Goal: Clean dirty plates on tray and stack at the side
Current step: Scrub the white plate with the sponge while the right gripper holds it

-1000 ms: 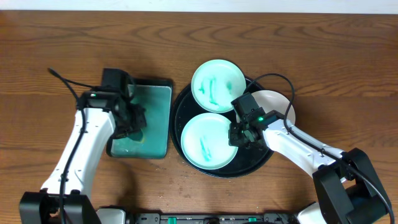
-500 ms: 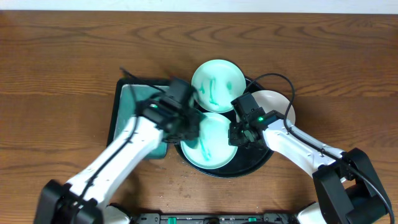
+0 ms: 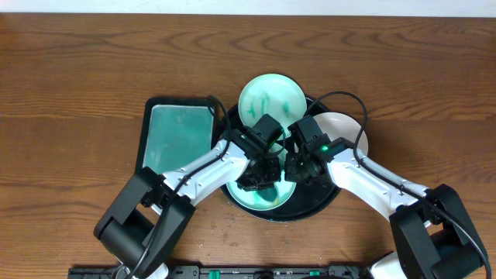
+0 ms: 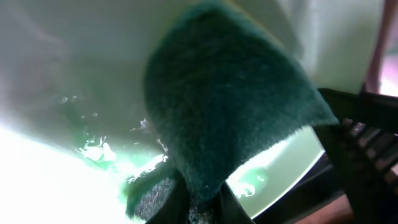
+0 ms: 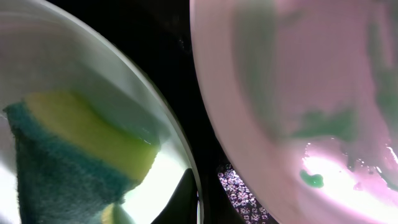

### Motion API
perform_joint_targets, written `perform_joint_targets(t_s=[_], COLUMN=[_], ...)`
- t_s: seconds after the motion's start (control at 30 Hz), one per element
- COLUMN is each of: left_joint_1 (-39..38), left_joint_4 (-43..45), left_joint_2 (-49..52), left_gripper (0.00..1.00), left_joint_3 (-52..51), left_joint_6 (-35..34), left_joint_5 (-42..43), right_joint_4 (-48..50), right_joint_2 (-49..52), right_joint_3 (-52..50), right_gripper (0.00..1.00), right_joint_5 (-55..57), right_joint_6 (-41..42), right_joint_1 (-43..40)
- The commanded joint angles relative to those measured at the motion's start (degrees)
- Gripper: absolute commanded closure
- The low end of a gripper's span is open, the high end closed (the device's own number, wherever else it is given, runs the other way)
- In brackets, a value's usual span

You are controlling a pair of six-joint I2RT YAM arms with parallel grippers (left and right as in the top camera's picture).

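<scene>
The round black tray (image 3: 329,203) holds two mint-green plates. The front plate (image 3: 267,198) is mostly under both grippers; the back plate (image 3: 271,99) has green smears. A white plate (image 3: 347,128) lies at the tray's right edge. My left gripper (image 3: 260,177) is shut on a green and yellow sponge (image 4: 230,106) pressed on the front plate (image 4: 56,93), which is wet with green foam. My right gripper (image 3: 298,169) is shut on that plate's right rim (image 5: 186,155). In the right wrist view the sponge (image 5: 74,155) lies on the front plate and the smeared back plate (image 5: 298,106) is beside it.
A rectangular black-rimmed tray with a teal pad (image 3: 177,139) lies left of the round tray. The wooden table (image 3: 77,70) extends all around. A black cable (image 3: 353,105) loops over the white plate.
My left arm swung right from the teal pad tray onto the front mint plate with the sponge. My right gripper stayed on the plate's rim.
</scene>
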Motion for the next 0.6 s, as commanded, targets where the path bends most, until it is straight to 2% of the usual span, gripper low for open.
perform_joint_targets(t_s=[0.0,0.07,0.3,0.4,0.57], left_joint_1=[1.09,1.77,3.96,3.85,3.78], left_joint_4=[-6.03,-10.54,-18.93,-16.44,-6.43], left_joint_2=[2.67,2.64,2.6,2.6,3.1], left_gripper=[0.93,0.93,0.93,0.93,0.93], left_joint_3=[-1.14,-0.72,4.02,5.18,4.02], left_joint_6=[-2.56,-2.51,1.97,5.05,6.27], left_joint_5=[-12.92,-21.27,-36.61,-32.5,-10.56], right_joint_4=[0.37,0.39,0.42,0.39,0.17], right_joint_2=[0.0,0.0,0.0,0.0,0.0], right_joint_3=[0.04,0.04,0.04,0.04,0.04], right_gripper=[0.99,0.99,0.99,0.99,0.99], right_joint_5=[1.36,1.33,1.36,1.36,1.36], right_joint_6=[1.53,1.86,1.84,1.84,1.84], right_joint_1=[-0.57,-0.57,-0.57,-0.57,-0.57])
